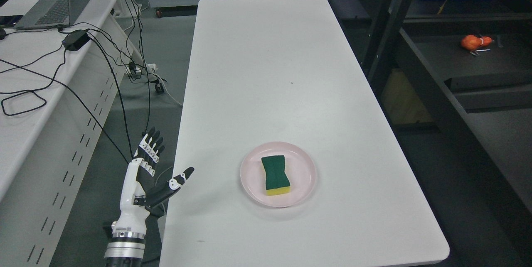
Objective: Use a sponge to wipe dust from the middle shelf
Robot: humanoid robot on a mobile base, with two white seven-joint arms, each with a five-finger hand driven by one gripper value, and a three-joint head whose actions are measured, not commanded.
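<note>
a long white rectangular table [282,72] runs up the middle of the frame. near its lower end sits a round pale pink plate [299,163], and on the plate lies a green-topped, yellow-based waisted sponge [275,174], flat, green side up, its yellow edge toward the bottom of the frame. at the lower left, beside the table's left edge and off its surface, the white and black left hand [145,175] is held about level, pointing forward, with its fingers spread and its thumb pointing toward the table, holding nothing; it is well apart from the sponge. a grey open laptop [62,1] rests on a white desk [25,105] at the upper left, with black cables [120,80] trailing down. a dark metal shelf rack [436,105] fills the right side, with a small orange object [474,42] on it at the upper right.
</note>
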